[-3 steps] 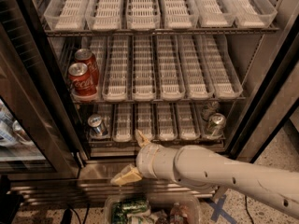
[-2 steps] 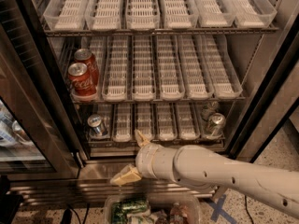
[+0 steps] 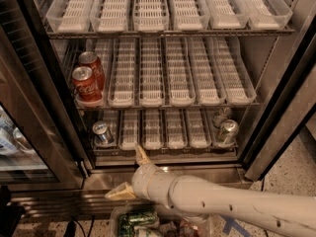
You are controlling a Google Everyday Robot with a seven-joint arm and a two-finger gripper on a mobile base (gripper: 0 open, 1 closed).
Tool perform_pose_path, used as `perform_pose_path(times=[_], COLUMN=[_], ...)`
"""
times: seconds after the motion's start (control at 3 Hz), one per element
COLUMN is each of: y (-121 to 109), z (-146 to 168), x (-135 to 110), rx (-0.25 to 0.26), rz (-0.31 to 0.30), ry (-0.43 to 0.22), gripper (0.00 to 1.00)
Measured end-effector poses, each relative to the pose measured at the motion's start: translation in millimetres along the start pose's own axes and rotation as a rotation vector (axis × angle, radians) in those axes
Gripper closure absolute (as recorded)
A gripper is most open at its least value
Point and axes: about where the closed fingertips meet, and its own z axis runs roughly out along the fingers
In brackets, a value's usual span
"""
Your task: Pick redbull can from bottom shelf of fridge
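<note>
The fridge [image 3: 276, 132] stands open in front of me. The redbull can [image 3: 101, 133], slim with a silver top, stands upright in the leftmost lane of the bottom shelf [image 3: 163, 143]. My gripper [image 3: 130, 174] is low in front of the fridge sill, below and a little right of the can and apart from it. Its two tan fingers [image 3: 141, 155] are spread open and hold nothing. The pale arm runs off to the lower right.
Two red Coca-Cola cans [image 3: 86, 83] stand at the left of the middle shelf. Two wider silver cans [image 3: 227, 131] stand at the right of the bottom shelf. The glass door [image 3: 19, 132] at left is shut. A bin of snack packets [image 3: 143, 220] sits under the arm.
</note>
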Motion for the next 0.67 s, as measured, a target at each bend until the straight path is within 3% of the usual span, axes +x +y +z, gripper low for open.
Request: perform_pose_path(times=[0.67], y=[-4], z=[48], x=[-5], rx=[0.16], rz=[0.024], ry=[-0.121], gripper=[0.0])
